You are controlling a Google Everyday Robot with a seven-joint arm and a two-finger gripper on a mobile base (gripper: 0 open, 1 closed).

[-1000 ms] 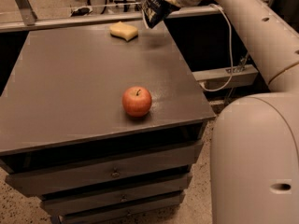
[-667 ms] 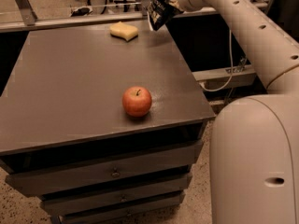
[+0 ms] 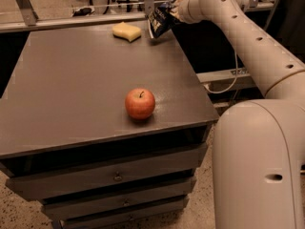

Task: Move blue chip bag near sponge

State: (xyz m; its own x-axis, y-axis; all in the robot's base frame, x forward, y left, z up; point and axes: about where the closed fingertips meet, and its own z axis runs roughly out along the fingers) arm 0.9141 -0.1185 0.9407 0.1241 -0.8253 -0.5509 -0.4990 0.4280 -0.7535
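Observation:
The blue chip bag [image 3: 159, 20] hangs tilted at the far right corner of the grey table [image 3: 71, 80], its lower edge at or just above the tabletop. My gripper [image 3: 174, 11] is shut on the bag's upper end, at the end of the white arm reaching in from the right. The pale-yellow sponge [image 3: 126, 31] lies on the table just left of the bag, a short gap away.
A red apple [image 3: 140, 103] stands near the table's front right. Drawers [image 3: 114, 178] run below the tabletop. The robot's white body [image 3: 259, 166] fills the lower right. A metal rail [image 3: 71, 23] runs behind the table's far edge.
The gripper with the bag has moved slightly lower, staying just beside the sponge. The apple and sponge have not moved.

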